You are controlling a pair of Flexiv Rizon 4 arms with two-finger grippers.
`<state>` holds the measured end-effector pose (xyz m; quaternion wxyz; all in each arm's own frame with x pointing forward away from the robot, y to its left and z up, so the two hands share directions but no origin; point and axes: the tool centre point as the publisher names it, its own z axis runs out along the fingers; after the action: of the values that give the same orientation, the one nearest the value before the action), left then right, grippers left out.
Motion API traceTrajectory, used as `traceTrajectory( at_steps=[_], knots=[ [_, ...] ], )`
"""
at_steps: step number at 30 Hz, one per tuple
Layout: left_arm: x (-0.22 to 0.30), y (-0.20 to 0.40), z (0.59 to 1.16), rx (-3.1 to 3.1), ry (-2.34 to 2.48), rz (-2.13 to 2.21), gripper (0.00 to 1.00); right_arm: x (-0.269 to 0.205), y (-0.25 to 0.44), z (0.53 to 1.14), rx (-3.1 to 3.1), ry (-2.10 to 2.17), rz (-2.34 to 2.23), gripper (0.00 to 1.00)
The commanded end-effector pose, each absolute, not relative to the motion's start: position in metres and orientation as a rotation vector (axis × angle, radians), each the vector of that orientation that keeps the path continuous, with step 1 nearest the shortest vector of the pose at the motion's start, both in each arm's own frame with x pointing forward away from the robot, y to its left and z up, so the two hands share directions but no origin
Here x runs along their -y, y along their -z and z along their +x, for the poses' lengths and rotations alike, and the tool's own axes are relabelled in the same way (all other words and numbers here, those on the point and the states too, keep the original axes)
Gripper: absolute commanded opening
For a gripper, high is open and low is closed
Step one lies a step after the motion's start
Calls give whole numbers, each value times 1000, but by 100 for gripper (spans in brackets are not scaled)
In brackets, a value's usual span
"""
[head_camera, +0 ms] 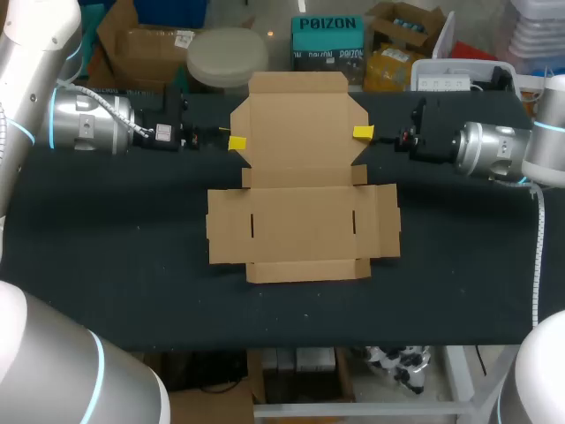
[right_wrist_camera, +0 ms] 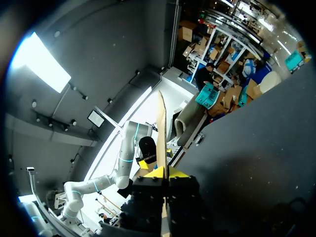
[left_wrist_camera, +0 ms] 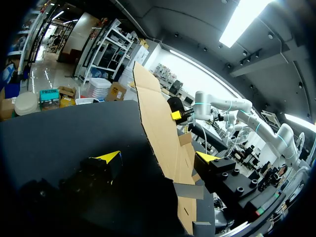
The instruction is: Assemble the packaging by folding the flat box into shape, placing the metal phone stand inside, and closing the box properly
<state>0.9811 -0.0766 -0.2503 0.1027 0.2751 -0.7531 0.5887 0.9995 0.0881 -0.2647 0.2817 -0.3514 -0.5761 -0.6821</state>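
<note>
The flat box point(head_camera: 302, 221) is held up unfolded mid-table point(head_camera: 106, 265). At its far panel, my left gripper point(head_camera: 237, 142) straddles the left edge with fingers spread wide. My right gripper point(head_camera: 363, 132) seems pinched onto the right edge.

Plain brown cardboard box point(head_camera: 300, 190) over a black table point(head_camera: 106, 265).
Silver with pale blue rings on the left arm point(head_camera: 84, 119) and right arm point(head_camera: 490, 150); black with yellow tips on the left gripper point(head_camera: 237, 142) and right gripper point(head_camera: 363, 132).

Brown cardboard box point(head_camera: 300, 221) is held up unfolded, flaps spread, over the table's point(head_camera: 106, 265) middle.
</note>
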Motion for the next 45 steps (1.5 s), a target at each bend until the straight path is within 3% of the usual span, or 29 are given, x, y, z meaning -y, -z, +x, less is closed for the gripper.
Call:
traceTrajectory(
  at_steps=[1, 8, 12, 17, 45],
  knots=[
    [83, 248, 996, 2189, -1742, 738, 86, -88, 266, 1007, 1539, 1822, -913, 0],
    [96, 246, 1002, 2181, -1781, 697, 71, -91, 262, 1009, 1548, 1832, -898, 0],
    [103, 246, 1002, 2180, -1789, 678, 69, -94, 260, 1010, 1552, 1835, -892, 0],
    [110, 245, 1001, 2172, -1811, 642, 56, -98, 257, 1009, 1558, 1840, -877, 0],
    [122, 242, 996, 2153, -1842, 604, 33, -114, 252, 1009, 1584, 1845, -853, 0]
  ],
)
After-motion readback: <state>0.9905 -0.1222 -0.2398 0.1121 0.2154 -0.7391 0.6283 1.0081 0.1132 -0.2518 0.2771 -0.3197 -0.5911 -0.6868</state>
